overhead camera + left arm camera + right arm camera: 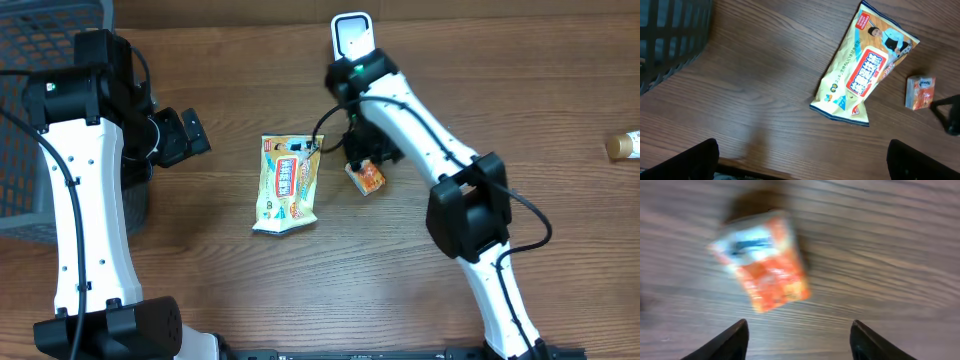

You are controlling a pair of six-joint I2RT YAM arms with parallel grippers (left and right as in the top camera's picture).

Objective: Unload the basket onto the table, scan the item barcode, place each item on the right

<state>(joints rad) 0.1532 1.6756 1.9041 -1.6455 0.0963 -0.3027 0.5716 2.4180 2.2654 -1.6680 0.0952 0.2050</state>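
One dark basket [40, 60] stands at the worktop's [400, 290] far left corner; its contents cannot be made out. Right hand [797, 347] hangs released, tilted down over the small orange box [765, 262], which lies blurred on the wood just beyond its fingertips. Left hand [805, 162] is spread wide, empty, facing the yellow snack packet [287, 183] lying flat beside the box.

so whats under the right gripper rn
A small orange and white box lies on the wooden table below the open right gripper, apart from its fingers. The wrist view is blurred, so no barcode can be made out, and the box's underside is hidden.
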